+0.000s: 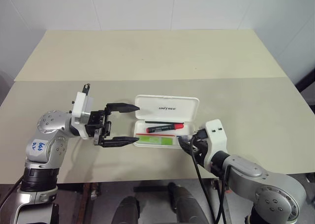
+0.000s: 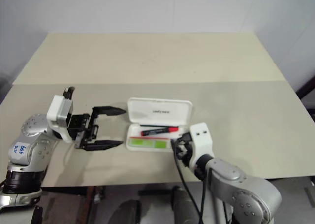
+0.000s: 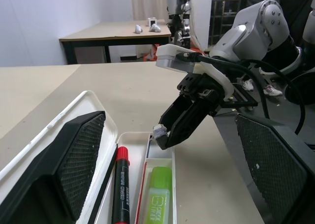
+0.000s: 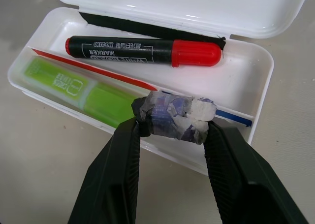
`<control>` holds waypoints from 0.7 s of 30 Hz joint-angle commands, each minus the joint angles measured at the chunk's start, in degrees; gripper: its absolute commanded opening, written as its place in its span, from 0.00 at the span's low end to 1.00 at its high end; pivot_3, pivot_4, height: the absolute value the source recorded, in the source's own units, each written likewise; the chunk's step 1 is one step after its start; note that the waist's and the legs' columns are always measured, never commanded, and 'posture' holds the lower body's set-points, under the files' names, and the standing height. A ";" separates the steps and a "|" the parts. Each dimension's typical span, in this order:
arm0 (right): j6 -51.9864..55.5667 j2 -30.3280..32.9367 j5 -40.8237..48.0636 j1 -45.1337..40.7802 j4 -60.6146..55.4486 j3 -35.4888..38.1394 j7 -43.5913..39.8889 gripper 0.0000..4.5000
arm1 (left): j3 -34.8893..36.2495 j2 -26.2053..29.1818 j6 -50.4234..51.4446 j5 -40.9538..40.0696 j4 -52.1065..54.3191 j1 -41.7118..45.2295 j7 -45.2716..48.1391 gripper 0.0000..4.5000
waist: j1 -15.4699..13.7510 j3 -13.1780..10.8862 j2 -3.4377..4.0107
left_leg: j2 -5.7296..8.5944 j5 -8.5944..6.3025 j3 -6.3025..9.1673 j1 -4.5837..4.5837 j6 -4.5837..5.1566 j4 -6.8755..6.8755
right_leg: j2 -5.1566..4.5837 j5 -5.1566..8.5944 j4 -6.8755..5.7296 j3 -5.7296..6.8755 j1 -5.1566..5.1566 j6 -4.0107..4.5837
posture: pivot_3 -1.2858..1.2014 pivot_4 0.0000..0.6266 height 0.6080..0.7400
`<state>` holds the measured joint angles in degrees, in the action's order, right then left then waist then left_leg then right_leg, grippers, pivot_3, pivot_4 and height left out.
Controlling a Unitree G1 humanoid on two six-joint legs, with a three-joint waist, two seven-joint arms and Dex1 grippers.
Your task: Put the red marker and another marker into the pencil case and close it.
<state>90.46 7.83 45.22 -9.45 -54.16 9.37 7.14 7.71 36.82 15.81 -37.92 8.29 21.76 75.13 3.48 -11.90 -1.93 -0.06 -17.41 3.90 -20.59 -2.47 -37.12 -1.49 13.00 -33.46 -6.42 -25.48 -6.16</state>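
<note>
Head views: white hard-plastic pencil case (image 1: 167, 107) lies open mid-table on the beige tabletop (image 1: 147, 56), lid tipped back toward 12 o'clock. The slim red marker (image 1: 164, 128) with its dark barrel lies in the rear compartment; the chunky lime-green highlighter (image 1: 156, 141) lies in the front one. Left gripper (image 1: 132, 124) hangs at the case's 9 o'clock, level, black fingers spread wide, one by the lid edge and one by the front edge, nothing between them. Right gripper (image 1: 189, 141) sits at the case's 4 o'clock, at the tray's end. Pale wall behind the table.

Left wrist view: case end, red marker and highlighter lie between the spread fingers (image 3: 78, 160); the right gripper's tips are over the tray's far end. Another table and railings stand in the room beyond.

Right wrist view: right fingers (image 4: 118, 175) pinch a small crumpled white-and-blue wad (image 4: 174, 114), held over the tray's front wall. Highlighter just beyond it, red marker farther back.
</note>
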 commanded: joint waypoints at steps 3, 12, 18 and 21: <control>0.61 -1.60 -1.10 -0.83 -2.55 0.73 -1.78 0.35 | 0.42 0.53 -1.09 0.08 1.92 -0.43 -0.53 1.00 | -0.01 0.00 0.00 | 0.00 0.00 0.00 0.00 0.00 0.00 | 0.00 0.00 0.01 0.00 0.00 0.00 | 0.52 0.24 1.00; 1.66 -2.84 -3.93 -1.75 -2.49 0.33 -3.60 0.99 | 0.54 0.60 -1.47 0.13 1.70 -0.40 -0.89 1.00 | 0.06 0.00 0.00 | 0.00 0.00 0.00 -0.01 0.00 0.02 | 0.00 0.01 0.04 0.00 0.00 0.00 | 0.52 0.24 1.00; 2.03 -1.68 -5.05 -2.35 -2.70 0.34 -5.44 0.99 | 0.56 0.33 -1.56 0.06 2.03 -0.38 -1.63 1.00 | 0.07 0.00 0.00 | 0.00 0.00 0.00 -0.01 0.00 0.02 | 0.00 0.01 0.05 0.00 0.00 0.00 | 0.52 0.24 1.00; 2.04 1.42 -3.63 -4.18 -3.18 2.19 -8.82 0.99 | 1.06 0.18 -1.77 -0.12 2.20 0.03 -2.70 1.00 | 0.11 0.00 0.00 | 0.01 0.00 0.00 -0.02 0.00 0.01 | -0.01 0.01 0.08 0.00 0.00 0.01 | 0.52 0.24 1.00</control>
<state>92.23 8.42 40.37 -12.58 -54.48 9.94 0.32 7.78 36.81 14.95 -37.88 8.39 21.69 73.04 3.58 -11.90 -1.93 -0.05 -17.41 3.89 -20.62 -2.47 -37.12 -1.50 13.01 -33.38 -6.42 -25.48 -6.15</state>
